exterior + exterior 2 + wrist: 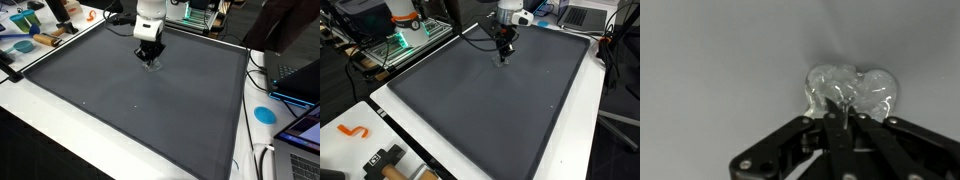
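A small clear, glassy object [868, 88] with two rounded lobes lies on the dark grey mat [710, 70] in the wrist view. My gripper [840, 116] reaches down to its near edge, and the two black fingers [816, 128] are drawn together on a thin part of that edge. In both exterior views the gripper [150, 58] [503, 50] points straight down at the far part of the mat [140, 115] [490, 115], its tips at the surface. The clear object [153, 66] shows only as a faint glint in an exterior view.
A blue disc [264, 114] and laptops [300, 78] lie on the white table beside the mat. Tools and clutter [30, 40] sit at a far corner. An orange hook [355, 131], a black and wooden tool [385, 160] and a green-lit rack [405, 40] border the mat.
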Robot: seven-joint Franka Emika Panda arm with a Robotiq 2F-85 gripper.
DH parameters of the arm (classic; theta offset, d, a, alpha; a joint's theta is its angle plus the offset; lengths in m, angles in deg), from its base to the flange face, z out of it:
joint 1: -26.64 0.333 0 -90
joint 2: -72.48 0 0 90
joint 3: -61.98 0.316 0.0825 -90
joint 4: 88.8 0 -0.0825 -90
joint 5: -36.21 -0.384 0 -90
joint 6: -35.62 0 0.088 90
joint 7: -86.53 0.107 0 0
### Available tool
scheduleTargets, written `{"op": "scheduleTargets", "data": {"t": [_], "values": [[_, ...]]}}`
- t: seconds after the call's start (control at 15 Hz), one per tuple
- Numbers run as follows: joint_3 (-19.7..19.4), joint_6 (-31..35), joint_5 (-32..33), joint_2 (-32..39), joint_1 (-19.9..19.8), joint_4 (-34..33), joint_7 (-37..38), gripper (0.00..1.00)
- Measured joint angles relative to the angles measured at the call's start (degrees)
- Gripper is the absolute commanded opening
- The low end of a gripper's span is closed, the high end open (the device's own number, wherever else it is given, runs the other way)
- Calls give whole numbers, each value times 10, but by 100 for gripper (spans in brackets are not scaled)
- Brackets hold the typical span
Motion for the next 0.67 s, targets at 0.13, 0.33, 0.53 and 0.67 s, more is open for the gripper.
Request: {"op": "scheduleTargets", "data": {"t": [0.13,0.33,0.53,0.67], "values": [[0,0,0,0,-1,0,0,57],[0,0,0,0,-2,-2,0,81],[1,-1,-2,0,-2,-4,0,99],[4,-2,-4,0,-3,-6,0,100]]}}
